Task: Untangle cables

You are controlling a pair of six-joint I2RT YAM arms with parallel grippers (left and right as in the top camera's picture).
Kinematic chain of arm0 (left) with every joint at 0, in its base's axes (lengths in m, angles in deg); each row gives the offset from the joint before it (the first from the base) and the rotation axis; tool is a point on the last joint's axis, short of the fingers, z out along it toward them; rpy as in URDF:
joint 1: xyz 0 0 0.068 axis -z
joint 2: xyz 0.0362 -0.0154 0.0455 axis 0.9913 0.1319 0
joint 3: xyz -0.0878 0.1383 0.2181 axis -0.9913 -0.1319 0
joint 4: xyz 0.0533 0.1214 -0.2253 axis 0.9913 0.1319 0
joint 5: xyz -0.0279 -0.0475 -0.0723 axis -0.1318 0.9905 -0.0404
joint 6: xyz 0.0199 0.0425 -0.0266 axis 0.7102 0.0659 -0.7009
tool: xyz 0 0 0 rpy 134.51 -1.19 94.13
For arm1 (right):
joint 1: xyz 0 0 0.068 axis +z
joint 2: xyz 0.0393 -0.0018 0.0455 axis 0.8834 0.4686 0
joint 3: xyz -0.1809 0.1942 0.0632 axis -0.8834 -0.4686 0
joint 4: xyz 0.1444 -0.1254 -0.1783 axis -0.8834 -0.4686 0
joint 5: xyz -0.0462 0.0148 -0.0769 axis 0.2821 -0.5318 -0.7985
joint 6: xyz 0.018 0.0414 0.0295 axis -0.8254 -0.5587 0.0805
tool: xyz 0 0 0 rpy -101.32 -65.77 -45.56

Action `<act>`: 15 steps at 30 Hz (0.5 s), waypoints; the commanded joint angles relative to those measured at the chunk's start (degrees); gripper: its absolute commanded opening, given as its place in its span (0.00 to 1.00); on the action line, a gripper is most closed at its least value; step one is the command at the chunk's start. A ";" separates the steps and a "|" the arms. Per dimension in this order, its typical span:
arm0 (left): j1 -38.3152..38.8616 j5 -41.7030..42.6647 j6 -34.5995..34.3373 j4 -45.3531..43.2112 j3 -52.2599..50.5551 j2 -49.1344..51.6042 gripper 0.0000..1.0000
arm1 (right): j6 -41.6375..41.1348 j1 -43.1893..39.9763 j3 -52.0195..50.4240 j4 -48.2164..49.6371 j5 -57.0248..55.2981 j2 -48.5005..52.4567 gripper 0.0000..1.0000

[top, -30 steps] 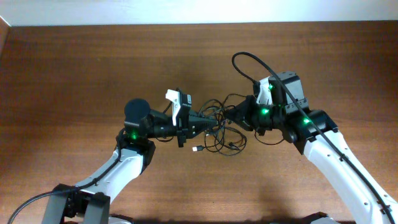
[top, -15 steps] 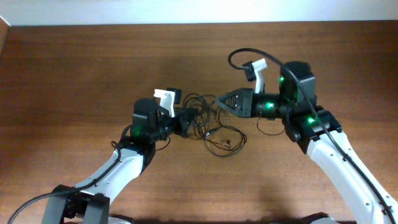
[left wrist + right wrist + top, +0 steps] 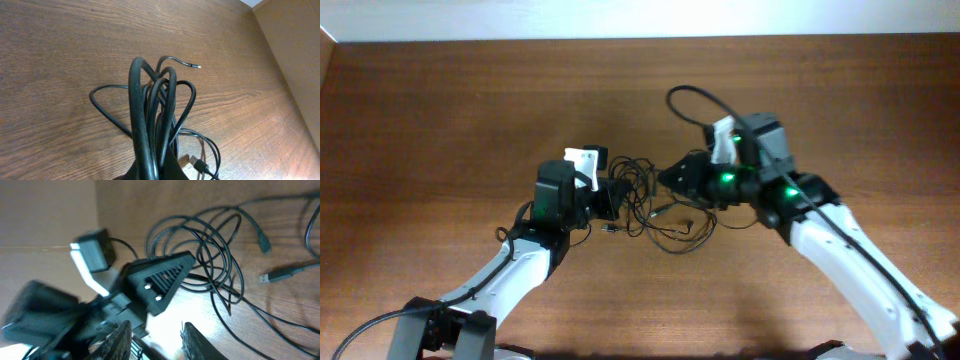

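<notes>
Overhead, surface: a brown wooden surface (image 3: 440, 110) carries everything, and both arms reach toward its middle from the lower edge.
Overhead, cables: the thin black cables (image 3: 665, 215) lie as one loose tangle of loops near the middle of the surface, between the tips of the two arms.
Overhead, left fingers: the left fingers (image 3: 610, 197) are at the left side of the tangle and touch it. From above I cannot tell how they stand.
Overhead, right fingers: the right fingers (image 3: 672, 177) point to the left, over the upper right part of the tangle. Their opening is not clear from here.
Left wrist, cables: several loops of the cables (image 3: 150, 115) rise as a tight bunch from the bottom edge. There the left fingers are closed and grip them, and the fingers themselves are almost hidden.
Left wrist, plug ends: a thin metal tip (image 3: 196, 66) points to the right above the bunch. A flat plug (image 3: 199, 164) lies on the surface at the lower right.
Left wrist, side panel: a lighter side panel (image 3: 295, 65) stands at the right edge of the surface.
Right wrist, right fingers: the right fingers (image 3: 120, 340) show at the bottom edge. They stand apart with nothing between them, so they are open and grip nothing.
Right wrist, left fingers: the left fingers (image 3: 165, 275) appear as a black wedge in the middle, with loops of the cables at the tip.
Right wrist, cables: the loops (image 3: 220, 245) spread on the surface to the right of the wedge. A long plug (image 3: 282, 273) lies apart at the right.
</notes>
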 commanded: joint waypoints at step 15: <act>-0.13 6.10 -2.05 -0.85 -0.07 -0.02 0.00 | -16.68 2.99 0.07 16.57 -9.68 16.46 0.31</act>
